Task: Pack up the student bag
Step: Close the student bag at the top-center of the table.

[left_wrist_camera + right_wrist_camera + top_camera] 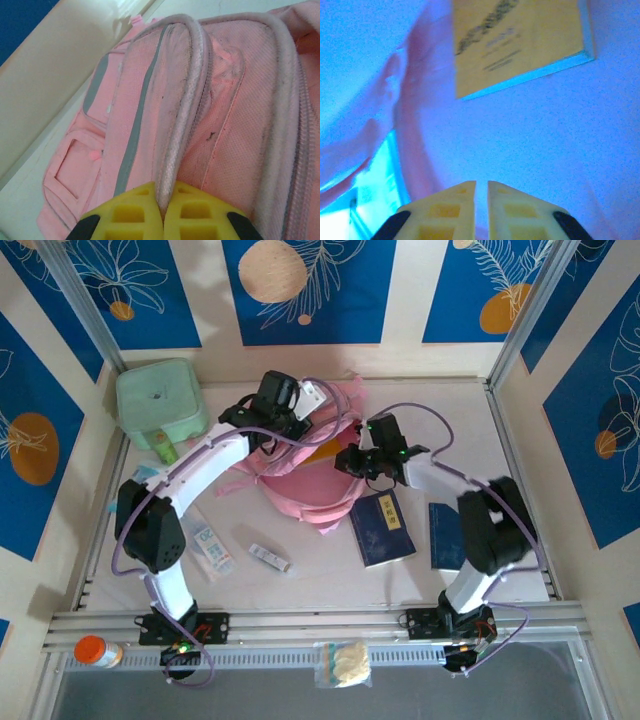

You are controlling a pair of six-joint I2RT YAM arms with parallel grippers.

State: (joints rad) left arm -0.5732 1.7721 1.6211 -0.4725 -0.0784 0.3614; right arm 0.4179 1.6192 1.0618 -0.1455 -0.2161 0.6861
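Far left: mint-green case [160,402] sitting by the wall. Student bag [300,492] lying centre-far on table [330,575], betw both arms. L gripper [162,212] clenching on bag's pink piped rim, pinching it betw yellow fingers. R gripper [481,202] poking at bag's right side, tips nearly together w/ thin slit, gripping nothing; yellow booklet [520,40] showing ahead. Dark-blue book [382,528] lying just right of bag, second blue book [446,536] further right.

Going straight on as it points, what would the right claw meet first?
Likely the inner fabric of the student bag, just ahead of the right claw; a yellow booklet lies farther on. Depth is unclear.
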